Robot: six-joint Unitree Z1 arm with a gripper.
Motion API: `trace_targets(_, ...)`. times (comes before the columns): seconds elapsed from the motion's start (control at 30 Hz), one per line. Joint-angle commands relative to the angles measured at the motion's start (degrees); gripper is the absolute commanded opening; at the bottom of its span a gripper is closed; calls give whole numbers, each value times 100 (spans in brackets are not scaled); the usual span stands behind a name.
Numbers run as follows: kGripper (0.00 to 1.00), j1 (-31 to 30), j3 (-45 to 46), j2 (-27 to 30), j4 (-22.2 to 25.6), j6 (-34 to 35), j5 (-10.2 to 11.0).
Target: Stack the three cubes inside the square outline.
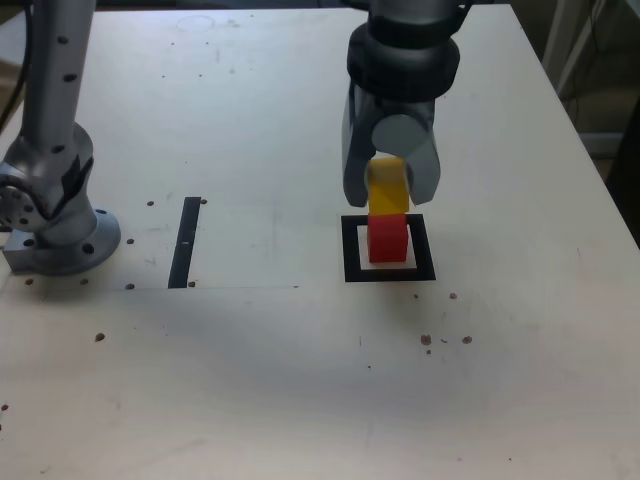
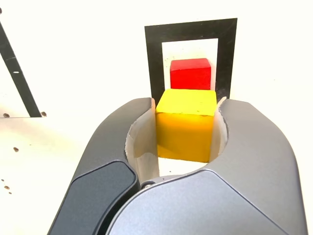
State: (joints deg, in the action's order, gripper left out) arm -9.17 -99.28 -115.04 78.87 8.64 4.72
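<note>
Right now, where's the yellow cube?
The yellow cube is clamped in the gripper, right of centre in the exterior view, just above the red cube that sits inside the square outline.

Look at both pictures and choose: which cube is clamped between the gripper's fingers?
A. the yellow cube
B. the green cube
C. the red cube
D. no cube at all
A: the yellow cube sits clamped between the gripper fingers, while the red cube rests free inside the square outline; no green cube shows in either view.
</note>
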Motion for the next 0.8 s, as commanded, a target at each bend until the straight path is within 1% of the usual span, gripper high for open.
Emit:
trace_targets(0.0,13,-23,34,-73,-62,6,11)
trace_targets(0.17,13,-19,166,-136,-209,6,88)
trace_targets(0.33,13,-14,231,-131,-236,6,155)
trace_targets(0.6,13,-14,335,-120,-231,6,91)
trace_targets(0.77,15,-14,399,-115,-248,2,51)
